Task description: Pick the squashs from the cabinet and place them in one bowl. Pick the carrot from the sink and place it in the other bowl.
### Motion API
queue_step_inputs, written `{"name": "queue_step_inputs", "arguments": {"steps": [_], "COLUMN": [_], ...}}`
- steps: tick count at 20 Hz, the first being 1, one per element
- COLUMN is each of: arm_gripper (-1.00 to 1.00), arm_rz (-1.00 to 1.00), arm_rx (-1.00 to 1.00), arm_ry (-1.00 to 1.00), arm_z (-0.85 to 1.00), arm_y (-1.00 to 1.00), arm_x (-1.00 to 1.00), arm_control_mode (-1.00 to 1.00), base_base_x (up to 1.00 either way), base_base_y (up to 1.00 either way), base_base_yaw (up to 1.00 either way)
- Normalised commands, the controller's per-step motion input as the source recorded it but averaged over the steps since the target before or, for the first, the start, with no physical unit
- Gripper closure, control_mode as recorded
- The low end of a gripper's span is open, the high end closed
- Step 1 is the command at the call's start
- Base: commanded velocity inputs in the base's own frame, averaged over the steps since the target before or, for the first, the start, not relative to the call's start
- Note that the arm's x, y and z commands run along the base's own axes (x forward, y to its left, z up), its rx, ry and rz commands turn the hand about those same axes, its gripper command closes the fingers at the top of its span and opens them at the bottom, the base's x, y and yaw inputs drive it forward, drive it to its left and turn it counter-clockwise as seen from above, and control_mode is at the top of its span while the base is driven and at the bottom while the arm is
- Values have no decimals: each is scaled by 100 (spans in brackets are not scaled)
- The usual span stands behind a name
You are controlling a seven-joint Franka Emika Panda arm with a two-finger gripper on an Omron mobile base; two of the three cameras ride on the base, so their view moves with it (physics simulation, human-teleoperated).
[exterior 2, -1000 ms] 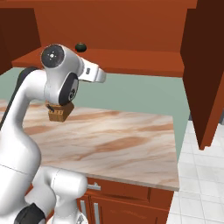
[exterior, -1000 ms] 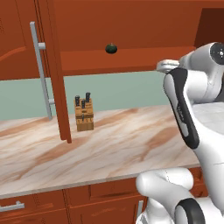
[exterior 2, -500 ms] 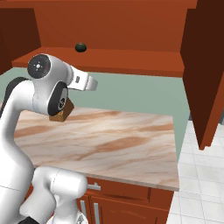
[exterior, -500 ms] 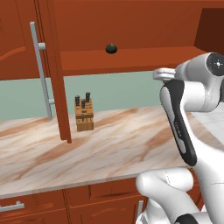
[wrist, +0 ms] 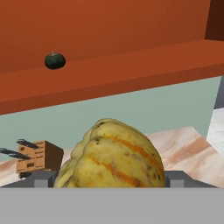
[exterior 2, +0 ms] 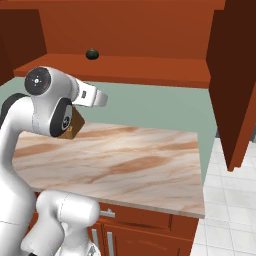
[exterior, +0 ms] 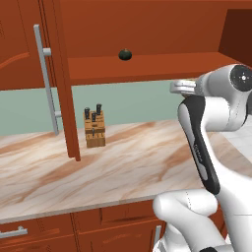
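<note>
A yellow, orange-striped ribbed squash (wrist: 113, 155) sits between the fingers of my gripper (wrist: 109, 180), which is shut on it, in front of the cabinet. A second squash, small and dark green (exterior: 125, 54) (exterior 2: 92, 53) (wrist: 54, 61), rests on the cabinet shelf (exterior: 157, 63), up and to the left of the held one in the hand view. The cabinet door (exterior: 61, 83) with its grey bar handle (exterior: 45, 78) stands open. My hand (exterior: 181, 87) (exterior 2: 94, 97) hovers just below shelf height, over the counter. Both bowls, the carrot and the sink are out of view.
A wooden knife block (exterior: 94, 129) (wrist: 38, 158) stands on the marble counter (exterior: 128, 162) by the wall. The right cabinet door (exterior 2: 235, 85) hangs open past the counter's right end. Drawers with short handles (exterior: 12, 232) run below the counter edge.
My hand has dropped a little and drawn back from the shelf as the arm's upper joint swung. The dark green squash on the shelf has not moved.
</note>
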Motion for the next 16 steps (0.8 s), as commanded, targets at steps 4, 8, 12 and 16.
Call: {"name": "queue_step_inputs", "arguments": {"steps": [4, 8, 12, 16], "arm_gripper": [100, 100, 100, 100], "arm_rz": [0, 0, 0, 0], "arm_rx": [0, 0, 0, 0], "arm_ry": [0, 0, 0, 0], "arm_z": [0, 0, 0, 0], "arm_y": [0, 0, 0, 0], "arm_x": [0, 0, 0, 0], "arm_control_mode": [100, 100, 100, 100], "base_base_x": [-13, -57, -56, -43], "base_base_y": [0, 0, 2, 1], "base_base_yaw": [0, 0, 0, 0]}}
